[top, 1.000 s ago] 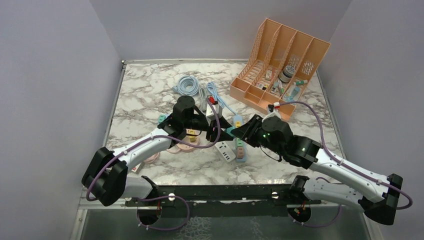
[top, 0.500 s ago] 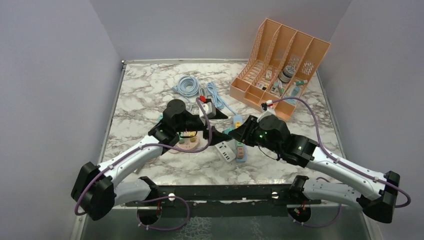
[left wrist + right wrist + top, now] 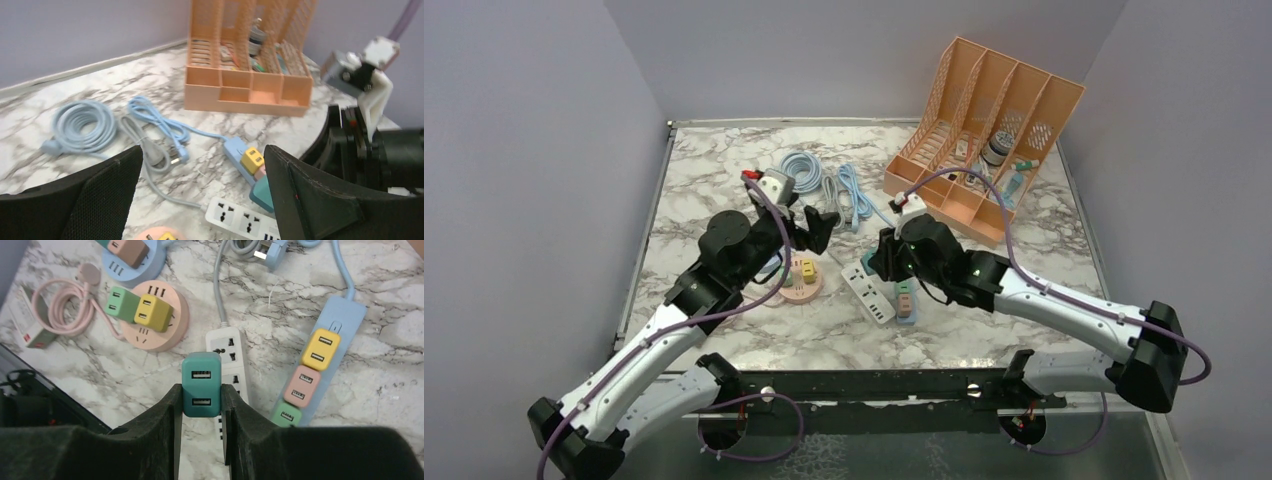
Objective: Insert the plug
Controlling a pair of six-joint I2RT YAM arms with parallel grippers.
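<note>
Just nearer than the desk's middle, the right gripper [image 3: 201, 392] is pinching a teal USB charger [image 3: 201, 374] by its two flat sides and holding it over the white power strip [image 3: 226, 351] lying there. The charger is looking light, rigid and smooth-shelled, so a firm squeeze on those flat sides is probably suiting it. Its prongs are hidden underneath, and a tilted push is risking a jam or a skid of the light strip. To the left, the left gripper [image 3: 202, 160] is hanging with fingers spread wide, carrying nothing. Farther back, a coiled blue cable [image 3: 82, 122] and an orange desk organizer [image 3: 248, 87] are sitting toward the far edge.
</note>
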